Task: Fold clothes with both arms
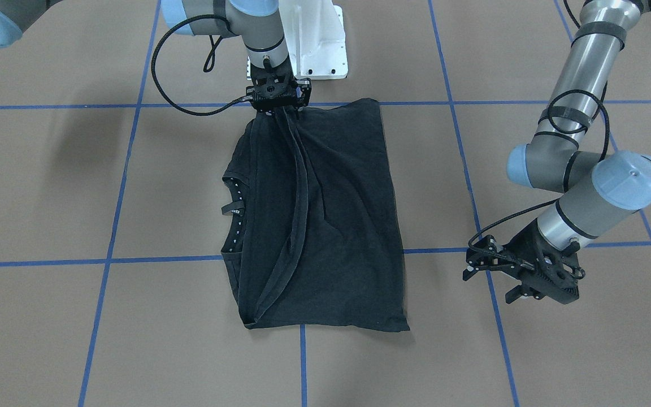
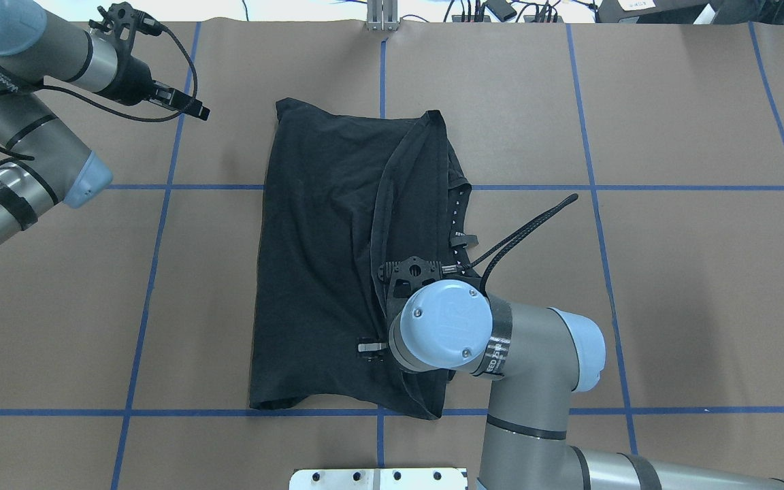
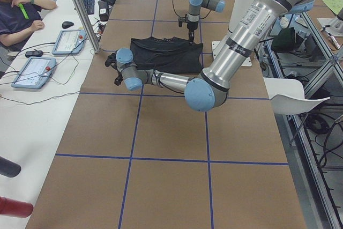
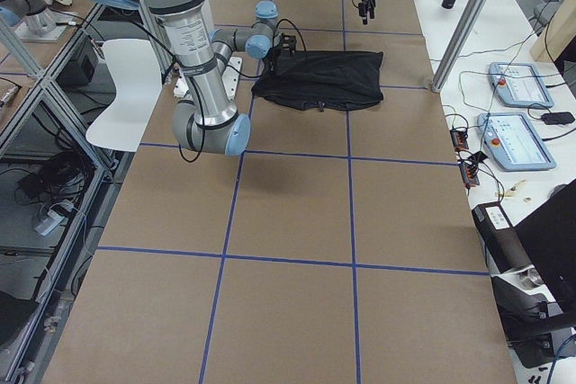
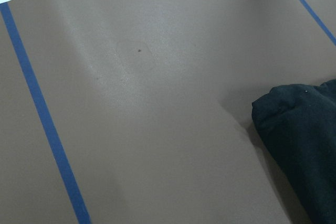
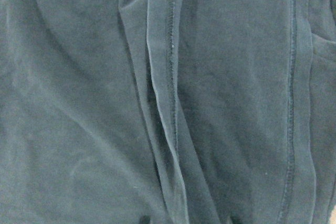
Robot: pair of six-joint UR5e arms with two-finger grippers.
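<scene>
Two arms share the brown-papered desk (image 1: 48,186), which is crossed by blue tape lines (image 1: 116,215). Nearest the robot, the white pedestal base (image 1: 314,51) sits bolted at the desk's edge. Just in front of it the right arm (image 2: 535,354) bends over with its wrist pointing straight down. The right end effector (image 1: 279,112) is closing over the black T-shirt (image 1: 337,215) at the shirt's near end, and long raised folds fan out from there toward the far end. The shirt lies in the middle of the desk as a long rectangle, with its collar (image 2: 458,211) on the robot's right side showing a row of pale dots. The right wrist view is filled with dark cloth and a stitched hem (image 6: 170,77). Farther out, the left arm (image 2: 18,156) reaches in, and the left end effector (image 1: 486,287) hangs over bare paper beside the shirt's far left corner, apart from the cloth, its jaws spread and holding nothing. Beyond the desk's far edge a person (image 3: 16,9) sits at a white side table (image 3: 32,111) that carries two tablet-like pendants (image 3: 67,41).
</scene>
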